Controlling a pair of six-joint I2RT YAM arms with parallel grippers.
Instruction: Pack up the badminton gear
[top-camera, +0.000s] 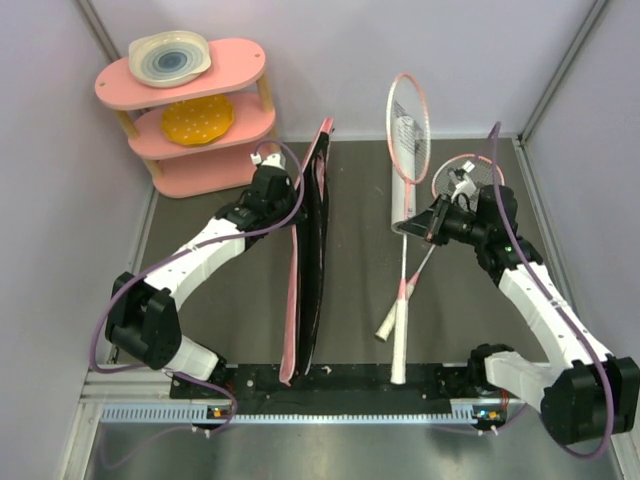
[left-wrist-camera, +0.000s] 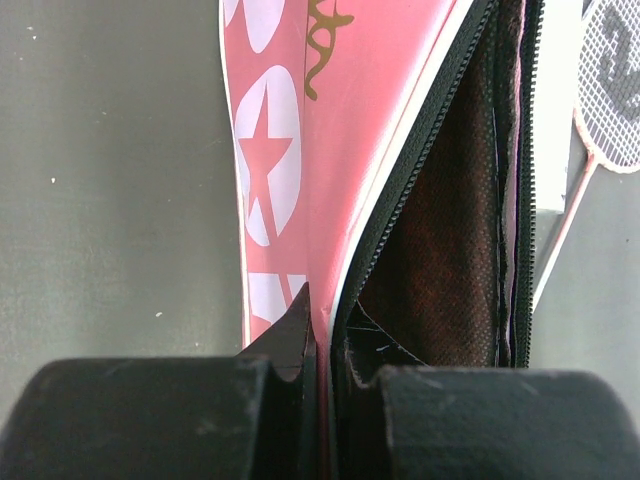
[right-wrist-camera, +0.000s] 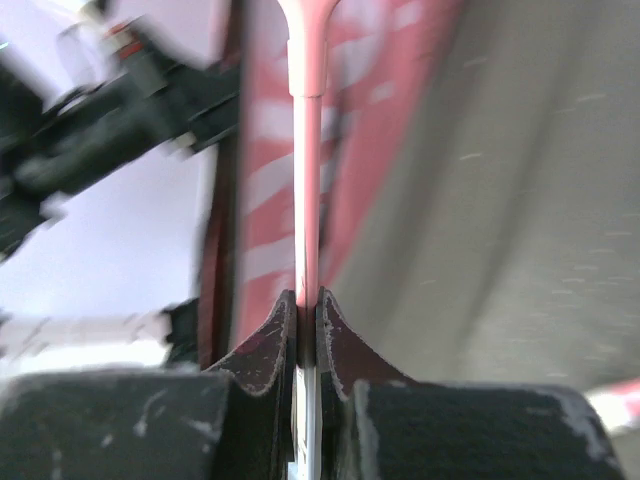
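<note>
Now, over the dark table between pale walls, left pincer clamps bag, right pincer clamps racket.

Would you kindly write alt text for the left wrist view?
The left gripper is pinched shut on the unzipped edge of the pink racket bag, whose dark lining shows. The head of a racket shows at upper right; grey table fills the left.

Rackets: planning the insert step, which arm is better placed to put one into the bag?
Right. The right gripper is shut on a racket shaft, while the left gripper pinches the open edge of the bag.
</note>
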